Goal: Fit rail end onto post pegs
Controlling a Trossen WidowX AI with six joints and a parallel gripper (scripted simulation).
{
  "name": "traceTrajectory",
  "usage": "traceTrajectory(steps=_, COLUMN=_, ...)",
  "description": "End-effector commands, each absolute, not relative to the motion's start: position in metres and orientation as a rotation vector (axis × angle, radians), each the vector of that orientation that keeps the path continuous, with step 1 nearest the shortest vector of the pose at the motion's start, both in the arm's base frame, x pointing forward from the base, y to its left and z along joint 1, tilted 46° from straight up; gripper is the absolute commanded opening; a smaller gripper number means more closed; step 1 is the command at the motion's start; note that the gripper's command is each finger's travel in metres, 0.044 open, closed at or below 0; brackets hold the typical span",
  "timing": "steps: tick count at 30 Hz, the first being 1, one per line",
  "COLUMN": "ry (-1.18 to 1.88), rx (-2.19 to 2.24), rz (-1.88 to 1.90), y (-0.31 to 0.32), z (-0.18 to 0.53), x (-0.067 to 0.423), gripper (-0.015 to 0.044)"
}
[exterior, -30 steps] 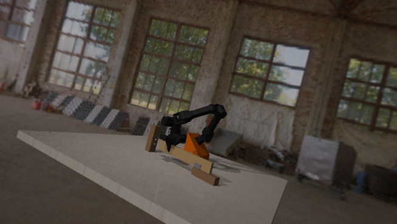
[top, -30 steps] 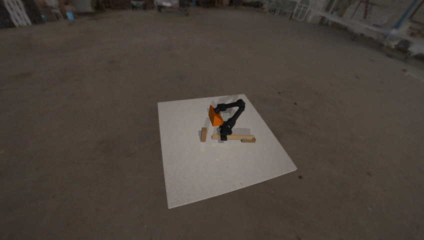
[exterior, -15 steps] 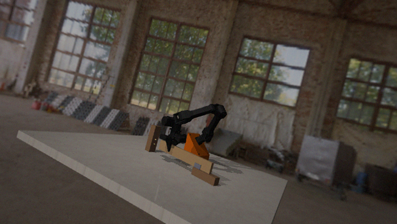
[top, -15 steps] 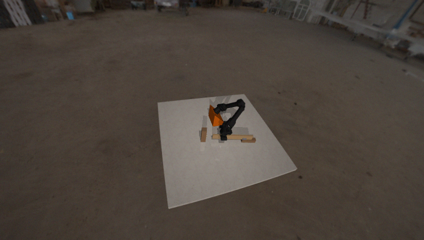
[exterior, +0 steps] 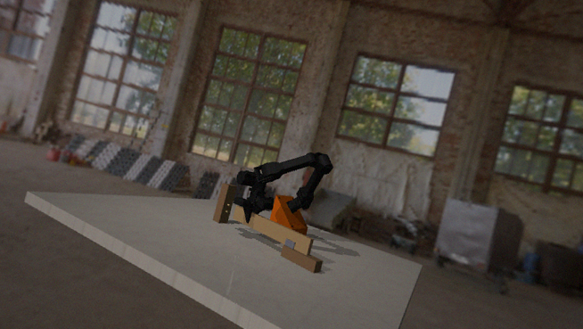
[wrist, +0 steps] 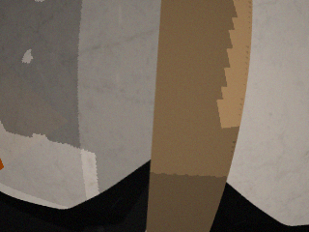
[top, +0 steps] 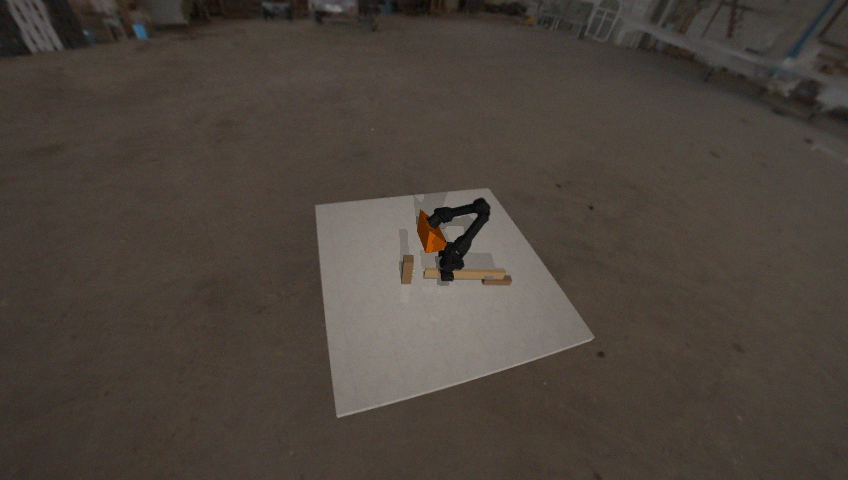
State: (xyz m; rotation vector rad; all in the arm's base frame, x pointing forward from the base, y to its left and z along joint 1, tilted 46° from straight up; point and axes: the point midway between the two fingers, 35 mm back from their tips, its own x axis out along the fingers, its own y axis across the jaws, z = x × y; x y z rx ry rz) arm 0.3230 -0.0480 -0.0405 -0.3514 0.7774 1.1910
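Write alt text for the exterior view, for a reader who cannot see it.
A black robot arm's tool is shut on a long light wooden rail, near its end by a short dark wooden post; a gap remains. The rail's other end meets a low brown block on a pale table.

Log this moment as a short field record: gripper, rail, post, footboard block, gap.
gripper: shut on the rail, near its post end
rail: post end held off the table, far end at the footboard block
post: upright, apart from the rail end
footboard block: low on the table, under the rail's far end
gap: visible between rail end and post in the top view; pegs not yet in
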Motion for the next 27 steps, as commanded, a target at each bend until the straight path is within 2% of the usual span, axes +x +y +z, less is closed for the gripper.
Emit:
traceTrajectory(steps=1, ry=0.776, rx=-0.353, rz=1.189, y=-0.0498, z=-0.0414, x=0.3224, gripper=0.0)
traceTrajectory(steps=27, ry=0.777, rx=-0.354, rz=1.189, y=-0.0558, z=-0.0466, x=0.3196, gripper=0.0)
